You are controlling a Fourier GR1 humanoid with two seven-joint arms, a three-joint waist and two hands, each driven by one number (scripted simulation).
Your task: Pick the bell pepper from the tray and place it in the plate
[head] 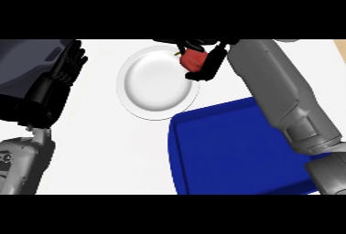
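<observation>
Observed right hand (213, 57) at top of head view, its black fingers (208, 68) and thumb curled round a red bell pepper (194, 58); recorded as gripping. Found pepper partly hidden by that hand, red body showing just left of the long fingers and below the dark parts of the hand that cross above it. Noted a small yellowish stub at the pepper's upper left, taken as the stem. Located pepper off the tray, held over the upper right rim of the white plate (152, 87); cannot tell whether touching the plate or held clear of it. Marked the plate's bare centre as left of and below the gripping fingers. Placed blue tray (229, 151) well below the same fingers, its upper left corner just beside the plate's lower right rim; cannot tell whether touching. Traced grey right forearm (283, 91) from the lower right edge up over the tray's right side to the hand. Logged left hand (67, 61) at the left edge, fingers straight and pointing up, open and resting. Noted a strip of white counter (101, 151) between those left fingers and the plate's left rim
</observation>
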